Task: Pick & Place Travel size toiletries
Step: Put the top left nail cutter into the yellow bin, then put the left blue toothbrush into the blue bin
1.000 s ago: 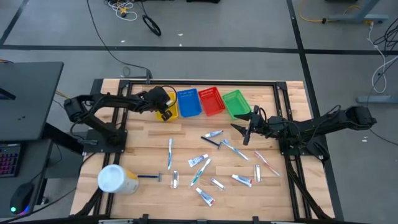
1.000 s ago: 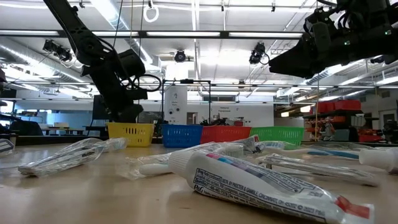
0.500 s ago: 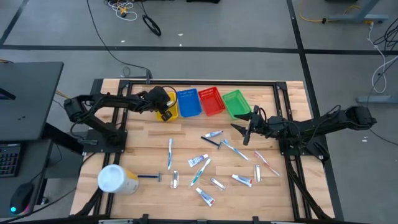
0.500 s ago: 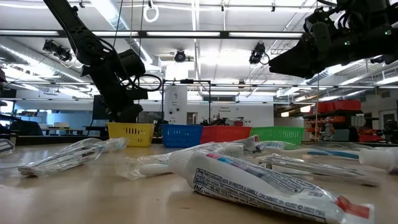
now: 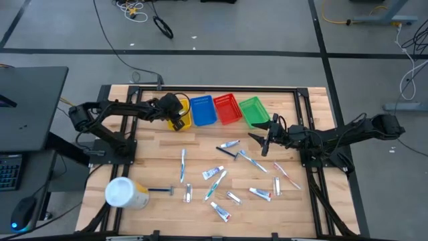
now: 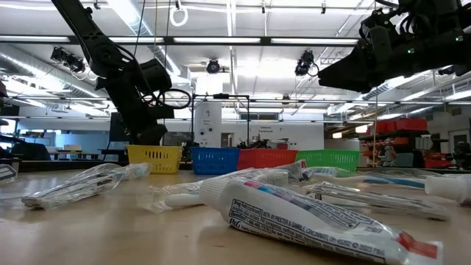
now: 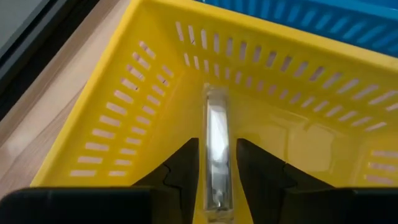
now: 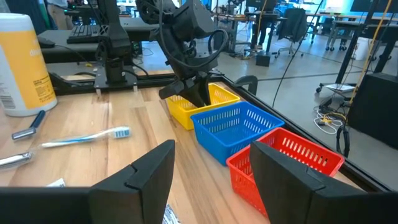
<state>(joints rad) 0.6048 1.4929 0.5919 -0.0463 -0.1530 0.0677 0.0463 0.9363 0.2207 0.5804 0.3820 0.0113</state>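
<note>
My left gripper [image 5: 176,120] hangs over the yellow basket [image 5: 183,115], pointing down into it, opening around a thin clear-wrapped pack [image 7: 216,149]. My right gripper [image 5: 263,141] is open and hovers above the table just near of the green basket [image 5: 253,111], touching nothing. The other travel size toiletries lie flat on the wood: a white tube [image 5: 229,144], a dark stick [image 5: 226,152], a toothbrush [image 5: 182,165], more tubes [image 5: 214,173] [image 5: 221,212] [image 5: 259,194] and silvery sachets [image 5: 188,194]. In the low view a printed tube [image 6: 309,221] lies closest. My left gripper has the clear-wrapped pack loose between its two parted fingers [image 7: 186,168], which come from above and point down. The pack runs along the fingers and sticks out past their tips. Its far end [image 7: 214,99] is down by the yellow basket's floor; whether it touches there cannot be told.
Blue [image 5: 202,110] and red [image 5: 227,108] baskets sit between the yellow and green ones along the far edge. A big white-and-yellow container [image 5: 126,194] lies near the table's near left corner, a razor [image 5: 160,191] beside it. A dark frame rims the table [image 5: 287,120].
</note>
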